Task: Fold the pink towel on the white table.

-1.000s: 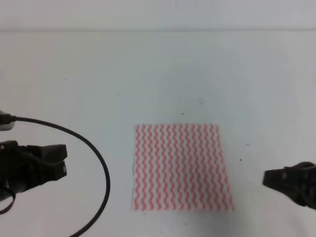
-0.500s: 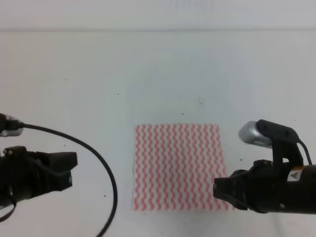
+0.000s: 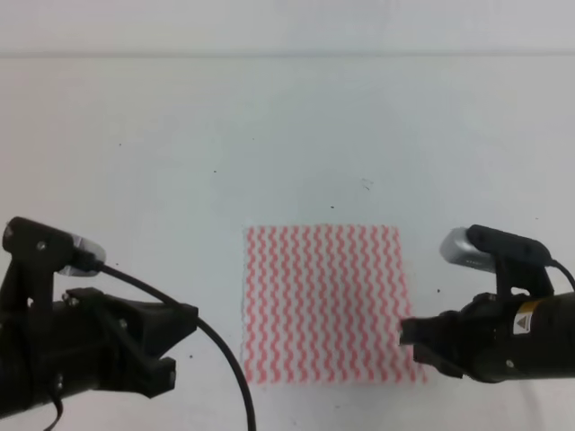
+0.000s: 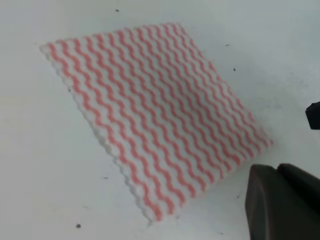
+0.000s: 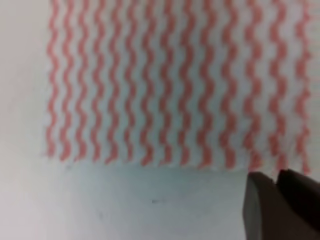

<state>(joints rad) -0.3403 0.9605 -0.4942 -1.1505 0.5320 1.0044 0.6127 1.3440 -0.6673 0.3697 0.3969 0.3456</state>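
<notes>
Now pink towel (image 3: pixel 326 303) flat on white table (image 3: pixel 269 126), R gripper (image 3: pixel 406 334) at edge

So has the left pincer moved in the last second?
Yes. The left pincer has advanced rightward toward the pink towel's left edge, closing most of the gap without touching it; the towel itself stays put.

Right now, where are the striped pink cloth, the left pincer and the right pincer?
pink-and-white wavy-striped towel (image 3: pixel 325 303), high view, centre of the cloth.
left pincer (image 3: pixel 184 337), high view, fingertip end.
right pincer (image 3: pixel 409 341), high view, tip at the towel's edge.
</notes>
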